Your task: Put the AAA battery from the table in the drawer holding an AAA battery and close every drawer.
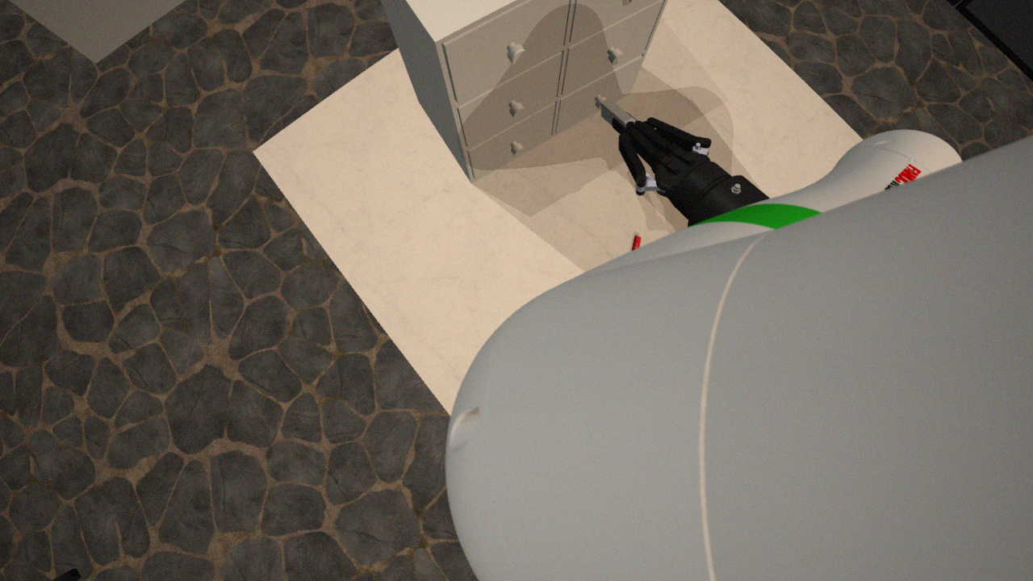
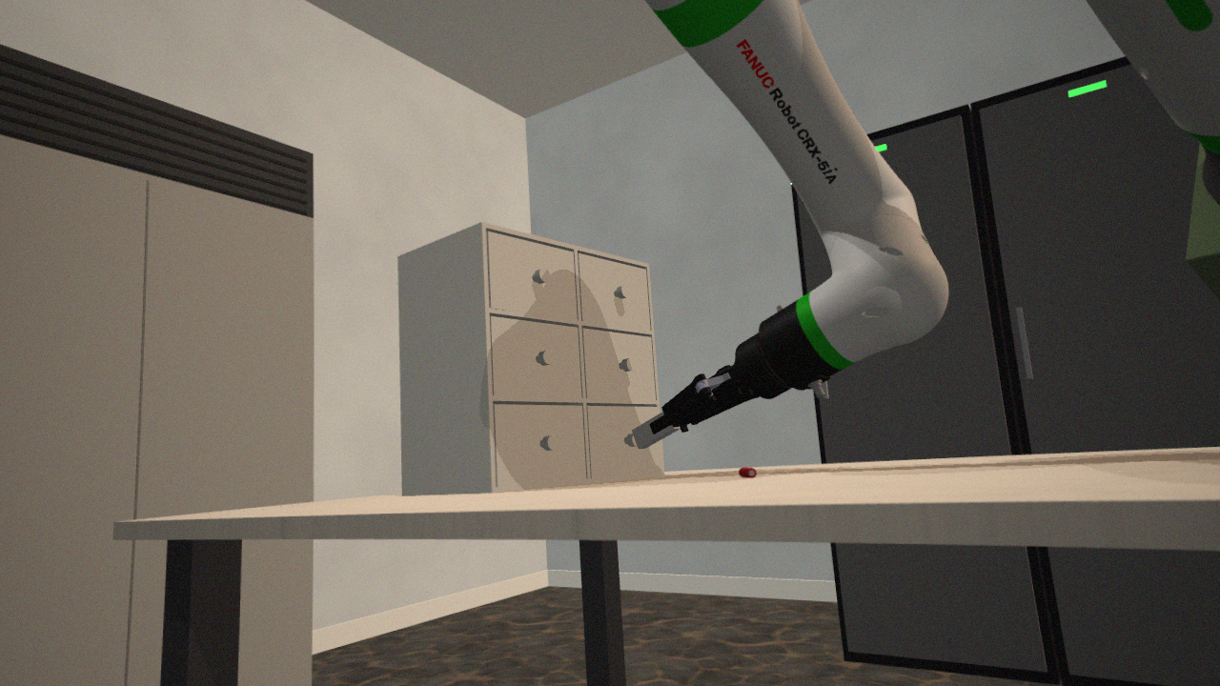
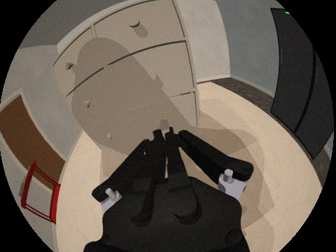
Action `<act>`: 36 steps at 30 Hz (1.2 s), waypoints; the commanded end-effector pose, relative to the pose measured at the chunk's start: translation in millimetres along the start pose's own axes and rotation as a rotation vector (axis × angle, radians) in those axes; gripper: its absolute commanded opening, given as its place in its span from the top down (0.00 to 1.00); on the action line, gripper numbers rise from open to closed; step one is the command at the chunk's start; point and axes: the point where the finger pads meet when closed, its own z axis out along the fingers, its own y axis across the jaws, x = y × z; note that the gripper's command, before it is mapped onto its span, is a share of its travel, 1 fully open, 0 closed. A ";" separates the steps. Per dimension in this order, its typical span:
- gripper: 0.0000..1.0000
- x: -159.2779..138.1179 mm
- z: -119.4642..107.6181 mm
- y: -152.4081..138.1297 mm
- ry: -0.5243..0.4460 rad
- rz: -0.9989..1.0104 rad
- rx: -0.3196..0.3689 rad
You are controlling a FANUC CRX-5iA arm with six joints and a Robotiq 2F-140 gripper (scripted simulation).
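Note:
The small light-grey chest (image 1: 433, 76) (image 2: 443, 358) (image 3: 175, 66) stands upright on the table, and its six drawer fronts look flush in the exterior view. My gripper (image 1: 606, 113) (image 2: 642, 433) (image 3: 165, 125) is shut, its fingertips at the knob (image 1: 599, 99) (image 2: 629, 440) of the bottom right drawer. Nothing shows between the fingers; whether they touch the knob I cannot tell. The red AAA battery (image 1: 636, 243) (image 2: 747, 472) lies on the table in front of the chest, well behind the fingertips. It does not show in the wrist view. The drawers' contents are hidden.
The pale table (image 1: 361, 238) (image 2: 357, 520) bears chest and battery. The thick arm (image 1: 830, 361) (image 2: 862, 212) reaches in over the table and covers much of the top view. Dark cabinets (image 2: 921, 341) (image 3: 297, 77) stand beyond, and a red frame (image 3: 54, 204) shows at the wrist view's left.

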 end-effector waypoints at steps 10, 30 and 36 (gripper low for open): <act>1.00 -0.1 -0.5 0.1 0.000 0.000 0.000; 1.00 -16.9 -47.1 0.1 0.000 0.000 0.000; 1.00 -0.2 -65.0 0.1 0.000 0.000 0.000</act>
